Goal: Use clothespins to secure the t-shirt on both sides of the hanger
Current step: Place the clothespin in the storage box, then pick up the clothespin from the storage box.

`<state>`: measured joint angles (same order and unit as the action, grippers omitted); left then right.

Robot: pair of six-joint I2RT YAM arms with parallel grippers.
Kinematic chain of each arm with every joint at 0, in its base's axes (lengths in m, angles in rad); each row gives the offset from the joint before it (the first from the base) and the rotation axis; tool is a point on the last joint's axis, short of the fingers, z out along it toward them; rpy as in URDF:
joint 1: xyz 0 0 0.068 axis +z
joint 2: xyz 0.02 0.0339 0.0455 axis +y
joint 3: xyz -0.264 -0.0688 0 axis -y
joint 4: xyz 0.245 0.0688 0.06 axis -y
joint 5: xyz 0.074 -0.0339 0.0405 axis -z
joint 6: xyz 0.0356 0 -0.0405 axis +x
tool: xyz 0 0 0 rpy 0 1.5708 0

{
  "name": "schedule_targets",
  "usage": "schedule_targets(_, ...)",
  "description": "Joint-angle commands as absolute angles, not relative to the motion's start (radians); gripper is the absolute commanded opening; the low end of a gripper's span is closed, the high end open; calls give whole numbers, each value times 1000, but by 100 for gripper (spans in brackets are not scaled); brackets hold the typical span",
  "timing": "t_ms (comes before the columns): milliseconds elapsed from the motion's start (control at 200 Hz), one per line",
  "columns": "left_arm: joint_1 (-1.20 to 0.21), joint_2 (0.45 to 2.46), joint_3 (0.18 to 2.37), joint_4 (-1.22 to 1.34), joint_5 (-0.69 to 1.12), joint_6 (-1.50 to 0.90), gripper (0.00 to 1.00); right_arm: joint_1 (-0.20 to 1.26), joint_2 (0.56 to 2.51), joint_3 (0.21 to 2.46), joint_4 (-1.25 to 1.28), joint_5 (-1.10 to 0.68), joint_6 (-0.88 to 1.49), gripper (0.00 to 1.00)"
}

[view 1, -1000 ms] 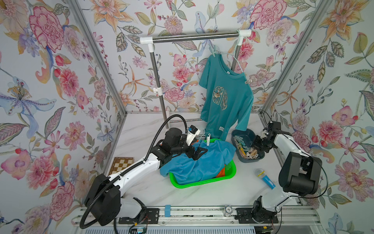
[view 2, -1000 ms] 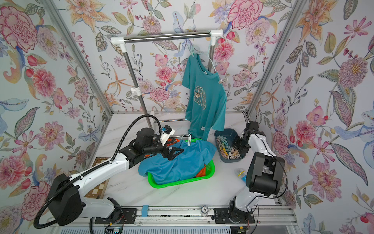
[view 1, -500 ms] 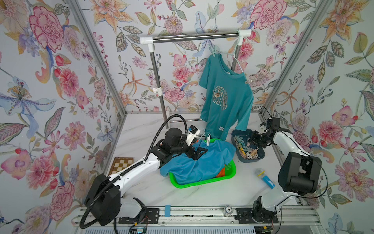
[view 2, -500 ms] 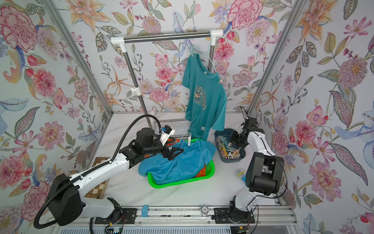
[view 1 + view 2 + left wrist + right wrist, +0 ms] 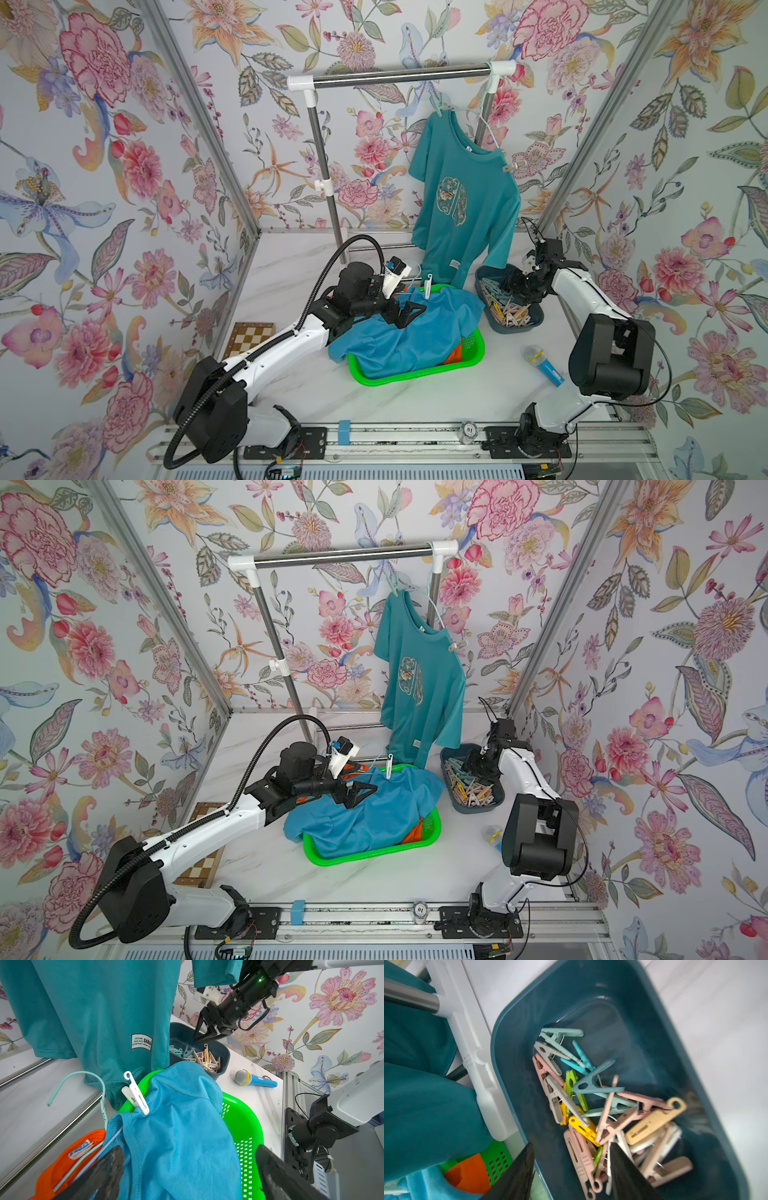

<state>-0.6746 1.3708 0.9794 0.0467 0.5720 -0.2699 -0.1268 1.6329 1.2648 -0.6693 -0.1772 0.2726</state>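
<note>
The desk carries a rack from which a teal t-shirt hangs. One pale clip shows on its shoulder towards the right arm's side; none can be made out on the other shoulder. In front stands a green basket holding a blue t-shirt draped over a pale green hanger, with an orange garment beneath. Finding: one white clothespin is clamped at one shoulder of the blue t-shirt, so that side appears done. The opposite side shows no pin and is judged outstanding. The left arm reaches over the basket, and the left jaws stand wide apart just above the blue cloth, gripping nothing. The right arm bends over the dark blue bin just beside the basket. The right jaws are parted and point down into it, with nothing seen between them. The clothespins lie in a loose heap on the bin floor, directly under the right jaws and near them; contact cannot be confirmed. They are well apart from the left jaws. Judged step: fetching the second pin.
</note>
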Motion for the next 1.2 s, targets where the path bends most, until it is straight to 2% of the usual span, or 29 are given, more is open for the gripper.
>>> schedule_targets(0,-677,1383,977,59,581,-253,100,-156,1543,1216,-732,-17,257,53)
schedule_targets(125,-679,1401,980,56,587,-243,100,-180,1540,1171,-743,21,247,36)
schedule_targets(165,-677,1405,980,59,588,-241,100,-182,1547,1162,-740,19,248,33)
schedule_targets(270,-676,1410,972,65,586,-235,100,-183,1570,1149,-735,25,263,34)
schedule_targets(430,-677,1422,972,70,590,-230,100,-183,1631,1158,-698,19,298,41)
schedule_targets(611,-676,1432,968,71,592,-231,100,-177,1708,1165,-655,46,329,41)
schedule_targets(906,-674,1455,975,66,595,-232,100,-147,1814,1226,-591,118,336,38)
schedule_targets(1196,-672,1476,983,58,589,-235,100,-134,1902,1291,-560,113,335,31)
